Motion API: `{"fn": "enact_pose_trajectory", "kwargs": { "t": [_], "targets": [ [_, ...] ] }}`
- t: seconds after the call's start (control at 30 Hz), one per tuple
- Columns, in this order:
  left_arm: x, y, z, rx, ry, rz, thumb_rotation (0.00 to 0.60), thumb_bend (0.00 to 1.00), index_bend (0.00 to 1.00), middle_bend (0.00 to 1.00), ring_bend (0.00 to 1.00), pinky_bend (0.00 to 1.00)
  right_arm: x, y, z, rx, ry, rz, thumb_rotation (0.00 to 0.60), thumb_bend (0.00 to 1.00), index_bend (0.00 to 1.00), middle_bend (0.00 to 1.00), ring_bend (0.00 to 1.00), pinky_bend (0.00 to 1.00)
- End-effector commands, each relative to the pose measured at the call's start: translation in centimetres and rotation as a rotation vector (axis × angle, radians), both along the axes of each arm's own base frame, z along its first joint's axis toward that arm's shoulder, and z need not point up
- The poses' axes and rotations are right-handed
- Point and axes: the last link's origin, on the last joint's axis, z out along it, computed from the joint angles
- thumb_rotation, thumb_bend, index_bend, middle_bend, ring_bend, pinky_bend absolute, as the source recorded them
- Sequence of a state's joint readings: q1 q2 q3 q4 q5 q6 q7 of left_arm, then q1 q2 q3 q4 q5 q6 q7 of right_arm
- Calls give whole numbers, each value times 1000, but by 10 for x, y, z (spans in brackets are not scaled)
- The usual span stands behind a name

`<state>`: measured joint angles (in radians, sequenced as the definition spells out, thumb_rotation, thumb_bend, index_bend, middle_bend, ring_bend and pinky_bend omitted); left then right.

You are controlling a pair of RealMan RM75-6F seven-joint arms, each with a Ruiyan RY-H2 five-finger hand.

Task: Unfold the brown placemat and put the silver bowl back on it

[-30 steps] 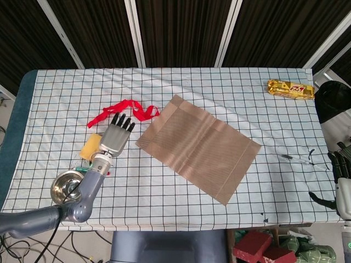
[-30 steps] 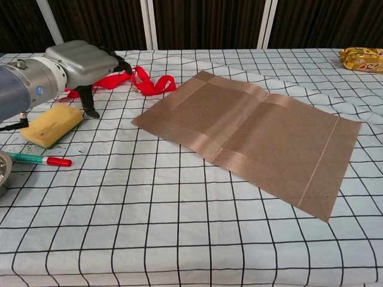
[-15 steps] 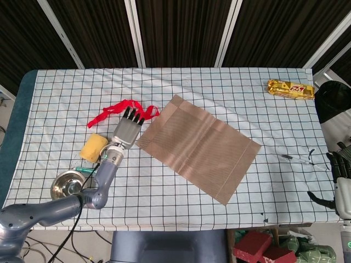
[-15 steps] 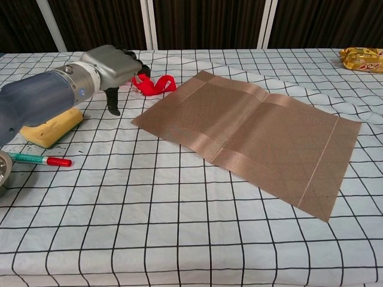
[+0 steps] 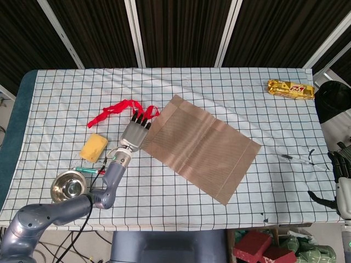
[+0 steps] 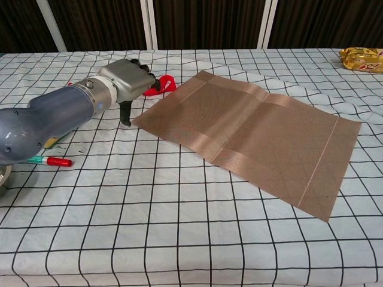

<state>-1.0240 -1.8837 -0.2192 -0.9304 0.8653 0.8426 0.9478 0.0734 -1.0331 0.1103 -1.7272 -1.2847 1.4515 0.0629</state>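
The left hand (image 5: pixel 136 133) is sliding rightward across the checkered surface (image 5: pixel 230 93), now lying just beside the near-left corner of the brown placemat (image 5: pixel 198 144), where a second ago it was back over by the yellow sponge (image 5: pixel 94 147). Its fingers (image 5: pixel 140 118) are lying extended and slightly apart, grasping nothing, with the tips reaching over the red ribbon (image 5: pixel 113 110); whether they are touching the mat's edge cannot be told. In the chest view the hand (image 6: pixel 127 82) is now hiding most of the ribbon and the sponge. The placemat is lying spread flat in the middle of the surface, unchanged. The silver bowl (image 5: pixel 68 186) is sitting near the front-left edge, well apart from the mat, exactly where it was. A red-capped marker (image 6: pixel 46 160) is lying between bowl and arm. The right hand (image 5: pixel 342 170) is hanging off the right edge, unmoved, its fingers open and holding nothing.
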Motion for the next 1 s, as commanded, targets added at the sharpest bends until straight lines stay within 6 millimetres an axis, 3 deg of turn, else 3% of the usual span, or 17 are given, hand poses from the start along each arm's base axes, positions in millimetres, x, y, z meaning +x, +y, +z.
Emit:
{"fn": "enact_pose_trajectory", "kwargs": {
  "t": [0.03, 0.43, 0.73, 1.0],
  "targets": [
    [0, 0, -2, 0, -1, 2, 600, 67, 204, 131, 21, 31, 0, 0, 0, 0, -2, -1, 600, 91, 22, 0, 0, 158],
    [8, -2, -16, -18, -7, -22, 600, 117, 259, 144, 21, 41, 0, -1, 1, -1, -13, -11, 600, 94, 29, 0, 0, 158],
    [7, -2, -19, -22, -5, -27, 600, 315, 385, 192, 24, 48, -1, -1, 0, 6, -19, -17, 600, 96, 39, 0, 0, 158],
    [8, -5, -19, -28, -15, -35, 600, 365, 417, 205, 38, 63, 0, 0, 0, 9, -24, -19, 600, 97, 43, 0, 0, 158]
  ]
}}
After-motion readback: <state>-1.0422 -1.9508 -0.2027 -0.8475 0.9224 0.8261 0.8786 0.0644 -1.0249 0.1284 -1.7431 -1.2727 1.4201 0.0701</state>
